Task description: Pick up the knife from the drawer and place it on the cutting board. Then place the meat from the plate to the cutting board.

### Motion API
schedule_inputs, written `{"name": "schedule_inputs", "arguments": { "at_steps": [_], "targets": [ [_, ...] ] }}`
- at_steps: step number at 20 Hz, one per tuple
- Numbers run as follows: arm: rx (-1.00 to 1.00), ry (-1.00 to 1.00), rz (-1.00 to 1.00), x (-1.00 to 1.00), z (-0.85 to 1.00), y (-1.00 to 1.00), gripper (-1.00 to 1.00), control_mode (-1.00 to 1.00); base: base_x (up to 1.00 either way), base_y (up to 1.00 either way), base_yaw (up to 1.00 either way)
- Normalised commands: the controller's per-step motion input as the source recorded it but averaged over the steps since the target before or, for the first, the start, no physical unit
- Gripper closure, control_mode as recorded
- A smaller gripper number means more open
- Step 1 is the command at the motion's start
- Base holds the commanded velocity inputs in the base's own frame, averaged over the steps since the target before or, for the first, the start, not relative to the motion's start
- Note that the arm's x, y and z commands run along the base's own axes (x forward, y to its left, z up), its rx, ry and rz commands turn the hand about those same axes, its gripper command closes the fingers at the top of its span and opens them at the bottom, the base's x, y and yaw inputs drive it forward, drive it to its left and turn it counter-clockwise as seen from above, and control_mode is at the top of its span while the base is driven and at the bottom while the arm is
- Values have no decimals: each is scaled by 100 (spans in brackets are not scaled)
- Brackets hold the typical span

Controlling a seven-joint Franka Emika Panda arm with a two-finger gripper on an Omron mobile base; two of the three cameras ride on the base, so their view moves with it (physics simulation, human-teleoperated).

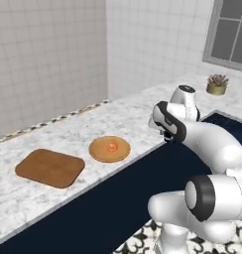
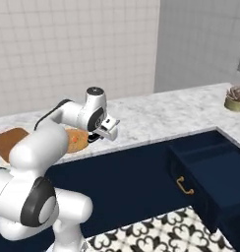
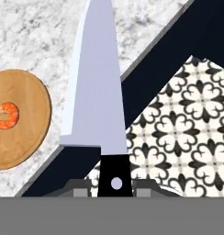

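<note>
We judge that the first half of the task is partly done: the knife (image 3: pixel 98 92) is out of the drawer (image 2: pixel 210 172), which stands open at the right, but it is not yet on the board (image 1: pixel 49 167). The board is bare. The meat (image 1: pixel 111 147) lies on the plate (image 1: pixel 109 155), so the second half is not begun.

Our claw (image 3: pixel 114 187) pinches the knife at its black handle, one finger on each side. The blade points away from the hand, over the counter (image 1: pixel 78 131) edge. In the hand view the plate with the meat is just beside the blade. The claw hangs near the counter front, beside the plate, and the board lies beyond the plate, well apart from the knife.
</note>
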Motion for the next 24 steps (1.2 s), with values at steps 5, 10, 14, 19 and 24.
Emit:
{"name": "schedule_inputs", "arguments": {
  "at_steps": [5,10,14,19,24],
  "targets": [
    [0,0,0,0,0,0,100,100,0,32,62],
    [0,0,0,0,0,0,100,100,14,2,60],
    [0,0,0,0,0,0,100,100,31,11,60],
    [0,0,0,0,0,0,100,100,35,11,59],
    [0,0,0,0,0,0,100,100,52,-11,46]
  ]
}}
